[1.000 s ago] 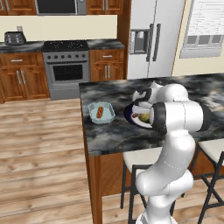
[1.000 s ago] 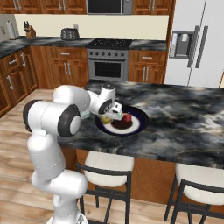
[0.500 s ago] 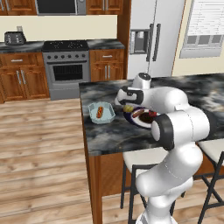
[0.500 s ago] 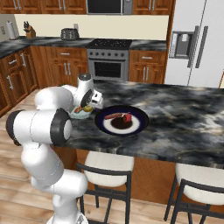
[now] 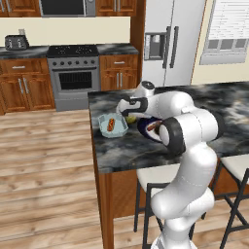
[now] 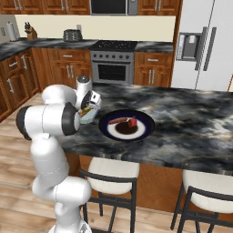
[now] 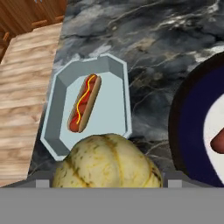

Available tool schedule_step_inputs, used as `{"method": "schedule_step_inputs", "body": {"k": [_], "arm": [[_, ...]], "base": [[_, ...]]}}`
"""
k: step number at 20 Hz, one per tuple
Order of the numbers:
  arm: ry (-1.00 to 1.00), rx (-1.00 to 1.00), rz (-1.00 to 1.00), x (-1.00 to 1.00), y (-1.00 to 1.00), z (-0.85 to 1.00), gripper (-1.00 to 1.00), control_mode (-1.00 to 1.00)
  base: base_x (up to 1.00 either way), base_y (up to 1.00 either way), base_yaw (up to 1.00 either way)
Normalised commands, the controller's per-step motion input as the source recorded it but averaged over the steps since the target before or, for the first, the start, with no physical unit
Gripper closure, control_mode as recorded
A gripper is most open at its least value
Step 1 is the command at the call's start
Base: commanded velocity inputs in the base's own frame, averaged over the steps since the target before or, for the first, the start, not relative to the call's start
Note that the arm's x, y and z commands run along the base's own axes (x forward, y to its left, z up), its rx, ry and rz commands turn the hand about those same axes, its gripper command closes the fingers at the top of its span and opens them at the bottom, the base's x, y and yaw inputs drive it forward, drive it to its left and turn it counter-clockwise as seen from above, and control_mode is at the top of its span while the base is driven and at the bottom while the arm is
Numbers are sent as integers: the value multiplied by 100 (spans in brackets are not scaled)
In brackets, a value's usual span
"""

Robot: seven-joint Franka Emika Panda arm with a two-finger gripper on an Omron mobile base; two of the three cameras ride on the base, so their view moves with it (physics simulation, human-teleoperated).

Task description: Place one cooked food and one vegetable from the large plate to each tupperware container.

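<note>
I am looking at a rendered kitchen with a dark marbled island counter (image 5: 121, 151), wood cabinets, a stove and a steel refrigerator behind it. My white arm reaches across the counter, and the gripper (image 5: 127, 113) hangs just above the near edge of a tupperware container (image 5: 113, 125), between that tub and the large plate (image 5: 144, 127).

In the hand view, a pale yellow, ribbed squash (image 7: 108, 162) sits at the bottom, right where the fingertips rise. The fingers show on either side of it, so the jaws appear to be closed around the squash, standing wide apart. The squash is over the tub's near rim, not yet inside it.

The tupperware container (image 7: 89, 103) is a pale blue-green tub with cut corners. A hot dog (image 7: 84, 103) in a bun, with a yellow mustard line, lies lengthwise inside it.

The large plate (image 7: 186, 131) is just beside the tub, to the right in the hand view, its dark navy rim and white ring showing. From the right base view, the plate (image 6: 109, 129) carries a sausage (image 6: 119, 120) and a small red food item (image 6: 133, 122) that I cannot identify, both near its dark centre. Two stools stand under the counter's near side.
</note>
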Motion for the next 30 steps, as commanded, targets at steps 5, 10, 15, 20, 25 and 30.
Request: {"method": "schedule_step_inputs", "body": {"k": [5, 10, 15, 20, 25, 30], "arm": [[0, 0, 0, 47, 29, -28, 100, -100], [0, 0, 0, 48, 40, -38, 100, -100], [0, 0, 0, 27, 3, -49, 100, -100], [0, 0, 0, 29, 4, -36, 100, -100], [0, 0, 0, 37, 6, -23, 100, -100], [0, 0, 0, 29, 6, -26, 100, -100]], "base": [[0, 0, 0], [0, 0, 0], [0, 0, 0], [0, 0, 0], [0, 0, 0], [0, 0, 0]]}}
